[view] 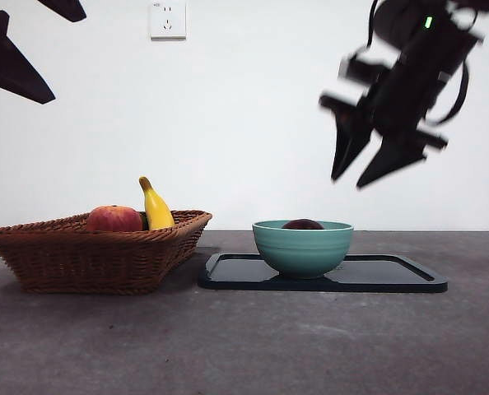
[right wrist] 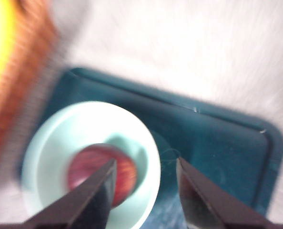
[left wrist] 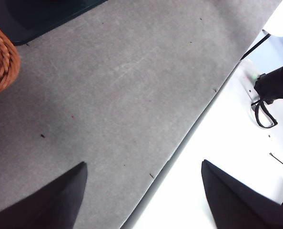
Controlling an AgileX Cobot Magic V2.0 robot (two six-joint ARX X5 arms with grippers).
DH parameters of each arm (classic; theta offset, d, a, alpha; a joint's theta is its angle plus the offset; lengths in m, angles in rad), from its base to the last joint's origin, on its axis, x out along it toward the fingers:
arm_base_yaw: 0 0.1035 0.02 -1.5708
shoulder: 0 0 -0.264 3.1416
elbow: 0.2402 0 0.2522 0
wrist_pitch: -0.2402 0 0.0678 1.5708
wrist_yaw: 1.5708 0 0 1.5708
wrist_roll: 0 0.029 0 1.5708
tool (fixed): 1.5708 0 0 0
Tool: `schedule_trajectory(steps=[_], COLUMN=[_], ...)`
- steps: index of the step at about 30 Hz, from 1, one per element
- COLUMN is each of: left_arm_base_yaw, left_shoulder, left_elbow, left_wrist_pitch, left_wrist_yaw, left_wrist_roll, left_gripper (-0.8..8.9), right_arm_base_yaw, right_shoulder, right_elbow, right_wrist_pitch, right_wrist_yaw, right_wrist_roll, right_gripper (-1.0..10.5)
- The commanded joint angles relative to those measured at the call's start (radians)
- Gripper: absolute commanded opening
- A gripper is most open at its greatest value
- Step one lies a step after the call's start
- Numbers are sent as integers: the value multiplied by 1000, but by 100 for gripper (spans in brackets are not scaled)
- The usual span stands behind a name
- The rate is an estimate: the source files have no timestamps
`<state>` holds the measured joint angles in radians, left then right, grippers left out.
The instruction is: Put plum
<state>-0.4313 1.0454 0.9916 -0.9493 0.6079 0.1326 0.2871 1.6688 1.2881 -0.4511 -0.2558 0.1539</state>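
The plum [view: 302, 224] lies inside the teal bowl [view: 303, 249], only its dark top showing above the rim in the front view. In the blurred right wrist view the plum [right wrist: 96, 171] rests at the bottom of the bowl [right wrist: 51, 143]. My right gripper [view: 361, 169] hangs open and empty high above the tray, to the right of the bowl; its jaws [right wrist: 146, 191] stand apart with nothing between them. My left gripper [left wrist: 144, 191] is open over bare table near the edge, seen as black tips at the front view's top left.
The bowl stands on a dark tray [view: 393, 276]. A wicker basket [view: 96, 255] at the left holds a red-orange fruit [view: 114, 219] and a yellow banana [view: 156, 206]. The basket's corner [left wrist: 1, 59] shows in the left wrist view.
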Motion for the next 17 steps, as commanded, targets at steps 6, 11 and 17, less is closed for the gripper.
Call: schedule_trajectory(steps=[6,11,17], left_arm_base_yaw=[-4,-4,-4], left_shoulder=[4,4,4], left_elbow=[11,11,11], left_wrist_pitch=[7,7,8], left_wrist_yaw=[6,6,6], left_wrist_roll=[13,13,13], left_gripper=[374,374,374], right_arm_base_yaw=[6,17,30], right_shoulder=[-220,-383,-559], right_elbow=[21,18,-29], right_wrist_pitch=[-154,-284,-377], right_wrist_yaw=[-35,-31,-33], right_wrist_roll=[-31,-60,-65], right_gripper=[203,203,203])
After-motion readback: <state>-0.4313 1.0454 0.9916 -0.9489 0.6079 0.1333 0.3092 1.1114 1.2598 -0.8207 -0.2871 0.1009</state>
